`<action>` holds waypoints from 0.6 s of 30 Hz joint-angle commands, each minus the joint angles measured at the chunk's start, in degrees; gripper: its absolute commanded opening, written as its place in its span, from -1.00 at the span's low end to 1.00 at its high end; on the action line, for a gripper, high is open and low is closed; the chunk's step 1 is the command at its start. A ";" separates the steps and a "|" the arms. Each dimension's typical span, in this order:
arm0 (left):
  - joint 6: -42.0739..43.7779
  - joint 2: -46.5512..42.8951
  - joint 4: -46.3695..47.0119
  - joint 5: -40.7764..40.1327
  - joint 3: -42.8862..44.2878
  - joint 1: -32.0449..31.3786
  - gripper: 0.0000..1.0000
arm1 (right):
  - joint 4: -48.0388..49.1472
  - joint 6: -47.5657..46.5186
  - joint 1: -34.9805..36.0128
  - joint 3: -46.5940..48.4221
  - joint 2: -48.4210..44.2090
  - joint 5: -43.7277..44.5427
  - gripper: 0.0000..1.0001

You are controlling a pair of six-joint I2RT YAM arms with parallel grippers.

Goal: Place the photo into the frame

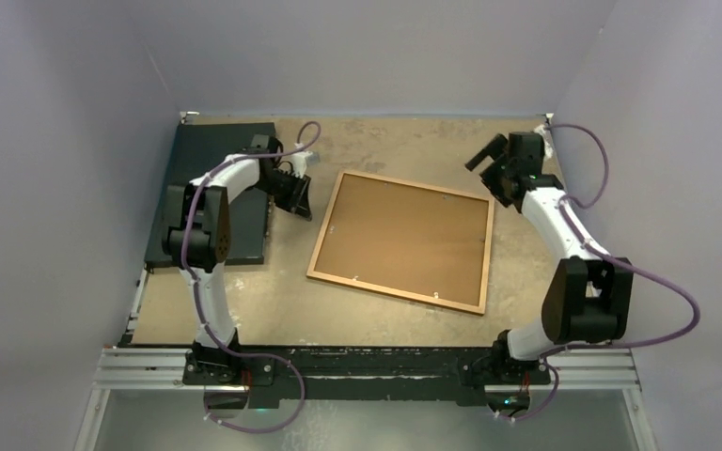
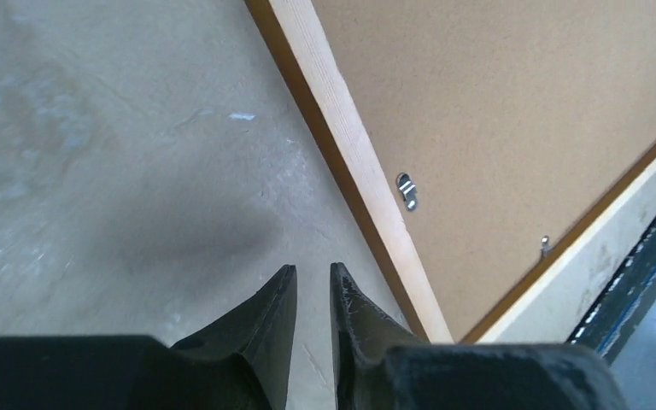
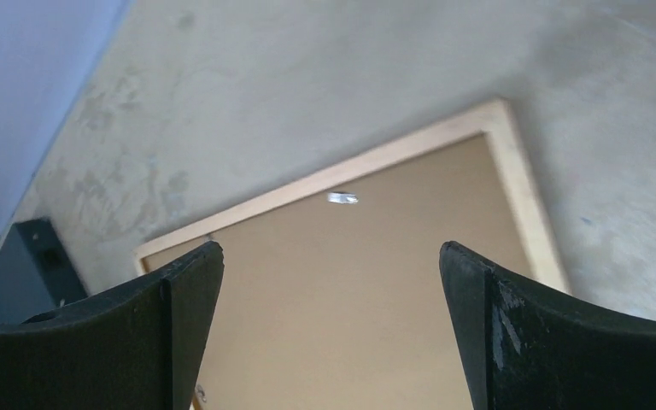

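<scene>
Left claw [image 2: 312, 269], nearly clenched and empty, has the frame [image 2: 352, 154] just to its right; your right claw [image 3: 331, 248] gapes farther off.

matt wooden frame [image 1: 401, 241], fibrous brown backing board [image 1: 404, 230], small metal clips [image 2: 407, 190].

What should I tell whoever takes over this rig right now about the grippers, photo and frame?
Left gripper: almost shut, empty, low beside the left edge of the frame.
Right gripper: open, empty, raised near the frame's far right corner.
Frame: flat, back up, brown backing board seated in it.
Photo: not in view; it may lie under the board, I cannot tell.
Left: confirm the photo is inside; check the turn clips.
</scene>
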 commanded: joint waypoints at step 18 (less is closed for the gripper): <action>-3.15 -2.45 5.11 8.59 -11.49 -1.54 -0.73 | 21.21 1.94 31.31 12.39 24.60 -21.04 0.51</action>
